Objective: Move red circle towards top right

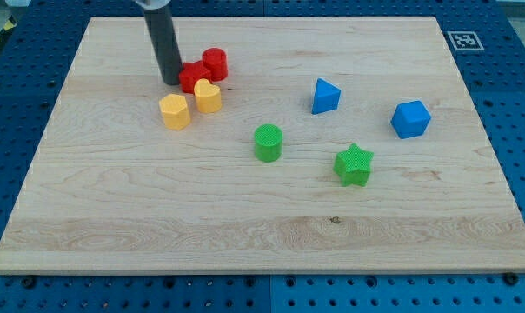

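Nearest the view's bottom, the wooden board [245,235] shows bare grain. Above that sit a green star [354,164] and a green cylinder [268,142], then a blue cube [410,119] toward the view's right and a blue block with a pointed top [325,96], its exact shape hard to read. Left of centre stand a yellow hexagon-like block [174,111] and a yellow heart-like block [208,95], just beside each other.

Farther up, the red circle [215,63] is a short, ribbed red cylinder in the board's upper left part. It touches a second red block [193,76], whose points show it is a star.

My tip [171,82] rests at that second red block's left edge, left of the red circle. The rod has no jaws and holds nothing; its top is cut off by the frame.
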`<act>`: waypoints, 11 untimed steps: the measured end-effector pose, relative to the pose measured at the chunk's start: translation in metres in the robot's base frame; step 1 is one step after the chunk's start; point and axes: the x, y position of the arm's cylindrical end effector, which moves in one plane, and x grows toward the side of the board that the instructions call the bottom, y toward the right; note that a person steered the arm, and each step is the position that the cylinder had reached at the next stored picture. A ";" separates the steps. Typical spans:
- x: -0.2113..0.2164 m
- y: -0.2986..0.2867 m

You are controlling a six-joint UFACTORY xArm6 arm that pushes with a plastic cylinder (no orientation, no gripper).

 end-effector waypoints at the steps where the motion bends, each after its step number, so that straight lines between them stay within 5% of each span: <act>1: -0.027 0.035; 8: -0.039 0.249; 11: -0.045 0.202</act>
